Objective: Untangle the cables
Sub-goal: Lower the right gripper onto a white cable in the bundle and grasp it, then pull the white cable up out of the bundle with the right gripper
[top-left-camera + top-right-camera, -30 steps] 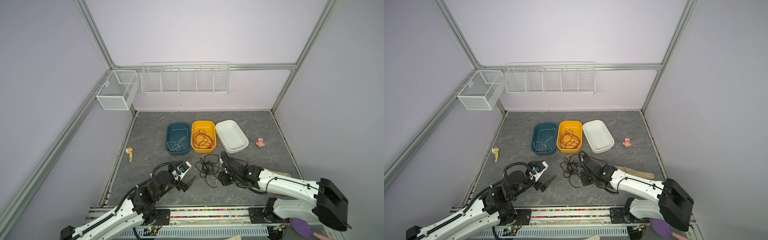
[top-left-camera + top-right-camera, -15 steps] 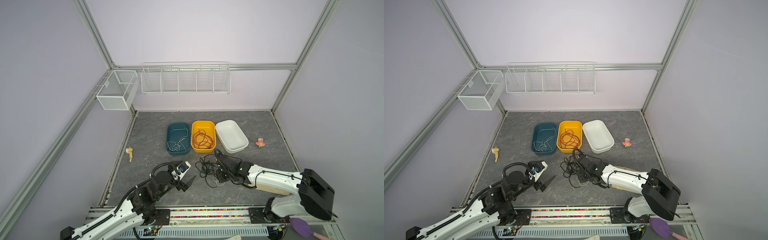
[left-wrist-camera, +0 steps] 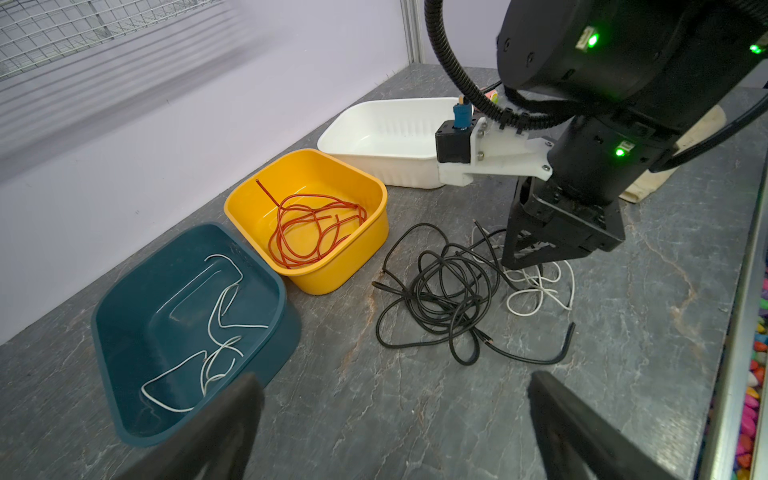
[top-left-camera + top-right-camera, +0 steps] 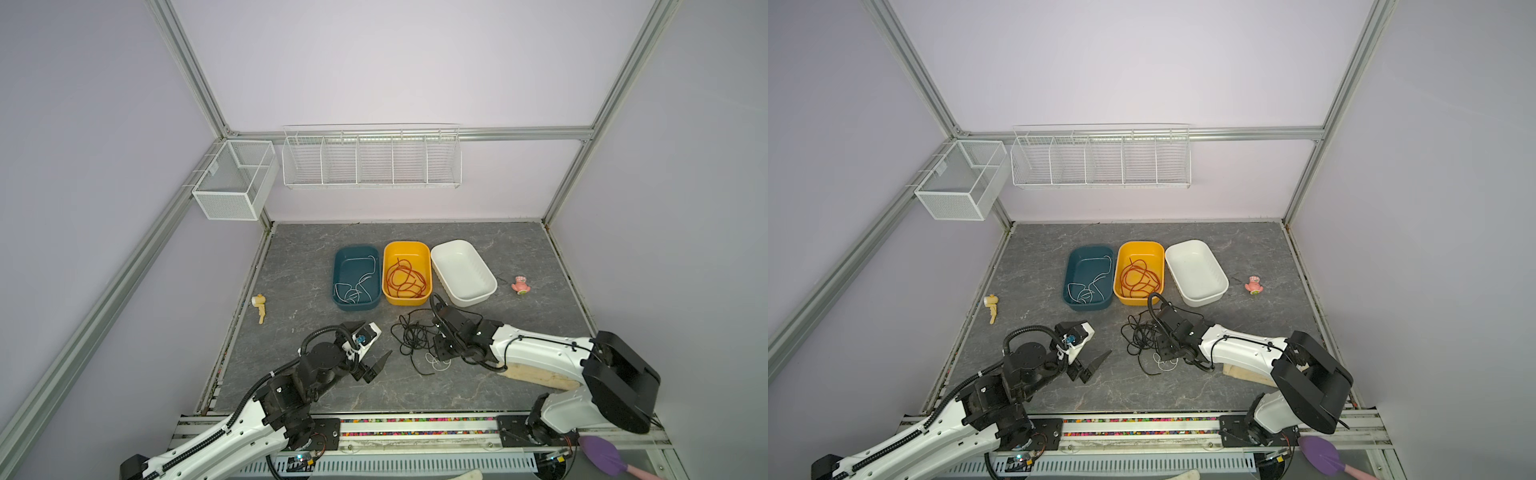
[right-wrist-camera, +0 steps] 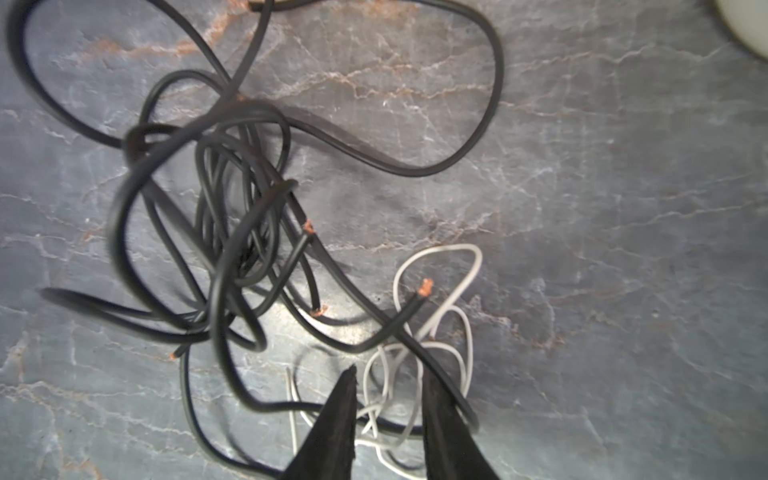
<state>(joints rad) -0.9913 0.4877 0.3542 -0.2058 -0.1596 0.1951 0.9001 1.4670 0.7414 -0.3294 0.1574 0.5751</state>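
Observation:
A tangle of black cable (image 4: 415,336) (image 4: 1142,337) (image 3: 444,286) (image 5: 232,232) lies on the grey table in front of the tubs. A small bunch of white cable (image 4: 438,364) (image 4: 1165,363) (image 3: 536,291) (image 5: 455,248) lies at its right edge, crossed by a black strand. My right gripper (image 4: 439,355) (image 4: 1163,353) (image 5: 388,370) points down over that bunch, jaws narrowly open with white loops between them. My left gripper (image 4: 376,361) (image 4: 1100,359) (image 3: 392,376) hovers wide open and empty, left of the tangle. Red-orange cable (image 4: 405,280) (image 3: 316,232) fills the yellow tub (image 4: 388,253). More white cable (image 4: 349,291) (image 3: 220,328) lies in the teal tub (image 4: 337,266).
An empty white tub (image 4: 492,286) stands right of the yellow one. A pink toy (image 4: 520,286) sits at the far right, a yellow toy (image 4: 259,305) at the left edge. A beige object (image 4: 536,374) lies under the right arm. Wire baskets (image 4: 370,158) hang on the back wall.
My right arm has swung its wrist in over the white bunch and its jaws have narrowed around the loops. The left arm has stayed put.

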